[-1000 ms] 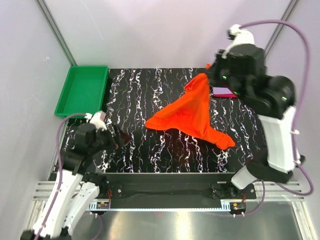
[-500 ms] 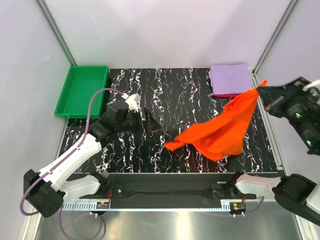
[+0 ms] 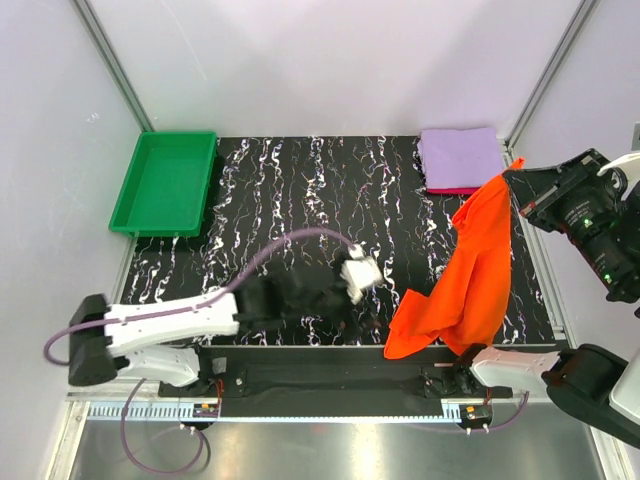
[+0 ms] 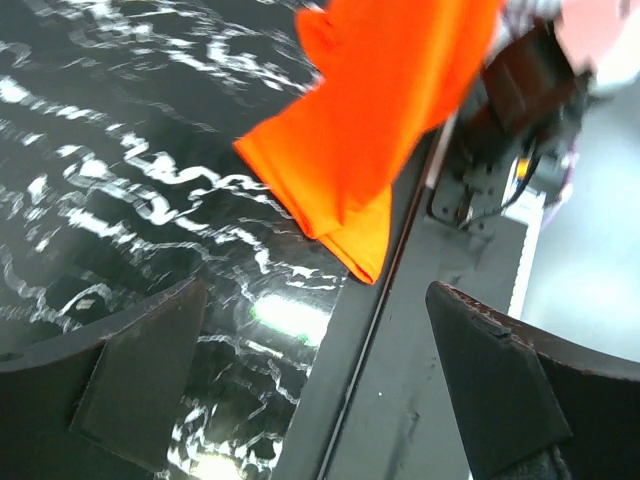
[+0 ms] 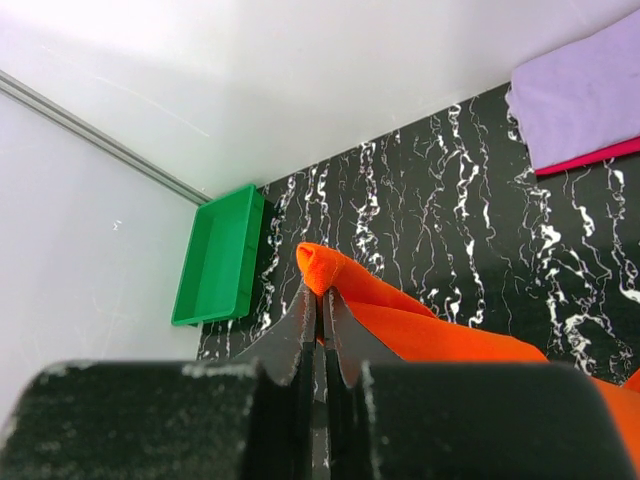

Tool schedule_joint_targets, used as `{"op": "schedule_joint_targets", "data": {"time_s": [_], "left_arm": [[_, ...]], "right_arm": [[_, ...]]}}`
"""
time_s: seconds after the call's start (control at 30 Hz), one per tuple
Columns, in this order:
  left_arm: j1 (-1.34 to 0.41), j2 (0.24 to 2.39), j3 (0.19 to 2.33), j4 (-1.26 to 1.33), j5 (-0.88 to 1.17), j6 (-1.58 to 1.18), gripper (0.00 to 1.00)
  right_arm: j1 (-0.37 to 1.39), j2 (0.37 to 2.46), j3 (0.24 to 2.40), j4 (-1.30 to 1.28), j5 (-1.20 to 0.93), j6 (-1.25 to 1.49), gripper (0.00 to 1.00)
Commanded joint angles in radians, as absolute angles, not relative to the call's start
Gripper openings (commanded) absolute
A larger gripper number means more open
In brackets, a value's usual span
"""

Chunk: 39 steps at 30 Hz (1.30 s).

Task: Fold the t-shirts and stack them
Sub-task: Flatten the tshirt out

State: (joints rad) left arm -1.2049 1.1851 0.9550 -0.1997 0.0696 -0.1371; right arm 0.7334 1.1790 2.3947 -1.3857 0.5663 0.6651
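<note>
My right gripper (image 3: 518, 188) is shut on a corner of the bright orange-red t-shirt (image 3: 465, 280) and holds it high at the right. The shirt hangs down toward the table's front right edge. In the right wrist view the pinched fold (image 5: 330, 270) sticks out above the closed fingertips. My left gripper (image 3: 375, 318) is open and empty, low near the front edge, just left of the shirt's hanging hem (image 4: 370, 150). The lavender t-shirt (image 3: 462, 157) lies folded at the back right on top of the crimson-pink one (image 3: 448, 189), of which only an edge shows.
A green plastic tray (image 3: 165, 182) stands at the back left. The black marbled table (image 3: 300, 200) ends in a grey rail (image 4: 400, 400) at the front. White walls enclose the table on three sides.
My left arm has swept from the left across the front to the shirt's hem. The orange-red shirt has swung down from a spread shape to hang vertically from my right gripper.
</note>
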Motion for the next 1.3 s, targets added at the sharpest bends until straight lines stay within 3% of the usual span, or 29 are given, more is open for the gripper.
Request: {"op": "schedule_joint_targets", "data": {"time_s": [0.0,0.13,0.6,0.67,0.7,0.73,0.8,0.83,0.97,1.13,1.27], "left_arm": [[-1.311,1.286,0.960,-0.034,-0.142,-0.012,0.99],[-1.331,1.423,0.943,0.130,-0.106,-0.040,0.97],[-1.328,1.810,1.235,0.296,0.098,-0.156,0.96],[-1.318,1.841,1.282,0.295,0.147,-0.172,0.83],[-1.315,1.868,1.301,0.284,0.161,-0.178,0.70],[-1.312,1.877,1.330,0.246,0.149,-0.187,0.45],[-1.287,1.881,1.348,0.162,0.101,-0.199,0.07],[-1.276,1.870,1.351,0.129,0.072,-0.213,0.00],[-1.165,1.758,1.310,-0.062,-0.137,-0.212,0.00],[-0.913,1.525,1.331,-0.401,-0.219,-0.213,0.00],[-0.688,1.413,1.416,-0.520,-0.264,-0.082,0.00]], "right_arm": [[0.738,1.175,2.393,-1.465,0.545,0.695,0.00],[0.738,1.155,2.349,-1.447,0.525,0.701,0.00],[0.736,1.135,2.344,-1.459,0.471,0.718,0.00],[0.736,1.134,2.356,-1.470,0.471,0.718,0.00],[0.736,1.135,2.359,-1.474,0.465,0.718,0.00],[0.738,1.137,2.362,-1.474,0.462,0.716,0.00],[0.736,1.138,2.362,-1.477,0.460,0.706,0.00],[0.738,1.140,2.356,-1.479,0.463,0.690,0.00],[0.736,1.135,2.225,-1.421,0.527,0.576,0.00],[0.736,1.196,2.060,-1.241,0.701,0.459,0.00],[0.649,1.337,2.059,-1.073,0.605,0.391,0.00]]}}
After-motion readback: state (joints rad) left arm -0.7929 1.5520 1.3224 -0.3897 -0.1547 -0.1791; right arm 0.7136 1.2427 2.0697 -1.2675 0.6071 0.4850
